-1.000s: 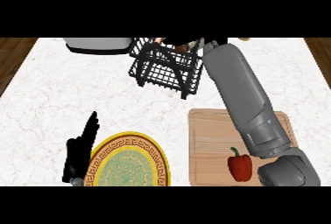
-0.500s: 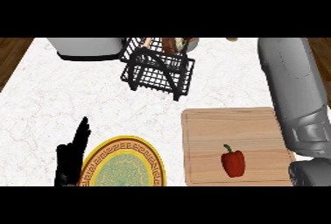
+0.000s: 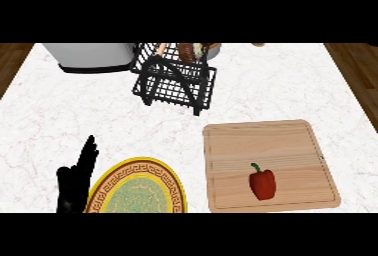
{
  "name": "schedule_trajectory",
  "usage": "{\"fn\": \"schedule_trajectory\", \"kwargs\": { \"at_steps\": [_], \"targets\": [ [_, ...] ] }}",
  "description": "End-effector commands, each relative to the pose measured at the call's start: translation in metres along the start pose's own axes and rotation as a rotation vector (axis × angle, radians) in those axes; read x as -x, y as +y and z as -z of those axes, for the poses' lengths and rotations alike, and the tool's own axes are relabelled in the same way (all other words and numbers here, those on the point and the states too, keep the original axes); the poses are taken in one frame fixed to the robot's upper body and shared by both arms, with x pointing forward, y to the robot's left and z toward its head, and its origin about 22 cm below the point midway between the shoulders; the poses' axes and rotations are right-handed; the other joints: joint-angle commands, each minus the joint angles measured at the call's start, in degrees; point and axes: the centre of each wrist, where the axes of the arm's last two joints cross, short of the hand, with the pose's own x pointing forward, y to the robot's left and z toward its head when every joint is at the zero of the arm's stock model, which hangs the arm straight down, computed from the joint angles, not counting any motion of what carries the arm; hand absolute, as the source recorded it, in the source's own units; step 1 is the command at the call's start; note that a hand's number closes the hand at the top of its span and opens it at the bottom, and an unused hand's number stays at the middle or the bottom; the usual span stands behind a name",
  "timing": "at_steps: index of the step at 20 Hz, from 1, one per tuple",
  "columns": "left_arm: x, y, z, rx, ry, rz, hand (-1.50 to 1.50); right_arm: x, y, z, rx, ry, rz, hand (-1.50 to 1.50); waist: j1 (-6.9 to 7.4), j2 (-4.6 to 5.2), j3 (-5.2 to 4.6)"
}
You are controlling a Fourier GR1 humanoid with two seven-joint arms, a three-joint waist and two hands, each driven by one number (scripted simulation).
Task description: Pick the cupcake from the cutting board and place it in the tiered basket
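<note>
The cupcake (image 3: 187, 50) lies in the top tier of the black wire tiered basket (image 3: 176, 85) at the back of the counter, partly hidden by the wires. The wooden cutting board (image 3: 295, 145) sits at the right front and holds only a red bell pepper (image 3: 262, 183). My left hand (image 3: 76, 181) rests open at the lower left, fingers up, beside the plate. My right hand and arm do not show in the view.
A yellow-rimmed plate (image 3: 111, 182) with a green centre lies at the front, between my left hand and the board. A grey appliance (image 3: 90, 56) stands at the back left, next to the basket. White marble counter (image 3: 66, 120) spreads between them.
My right arm, which reached over the board to the basket, has drawn back out of view. The cupcake stays in the basket's top tier. The left hand has kept its place.
</note>
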Motion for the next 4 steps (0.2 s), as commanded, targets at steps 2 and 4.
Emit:
{"fn": "schedule_trajectory", "kwargs": {
  "at_steps": [2, 4],
  "targets": [
    [-0.007, -0.008, 0.006, 0.025, -0.018, 0.003, 0.0, 0.019, -0.094, -0.013, -0.049, -0.001, -0.003, -1.5, 1.1, 0.53, 0.02],
    [0.002, -0.001, -0.01, 0.034, -0.031, 0.027, 0.0, 0.008, -0.131, -0.015, -0.059, -0.038, 0.007, -1.5, 1.69, 0.53, 0.01]
  ]
}}
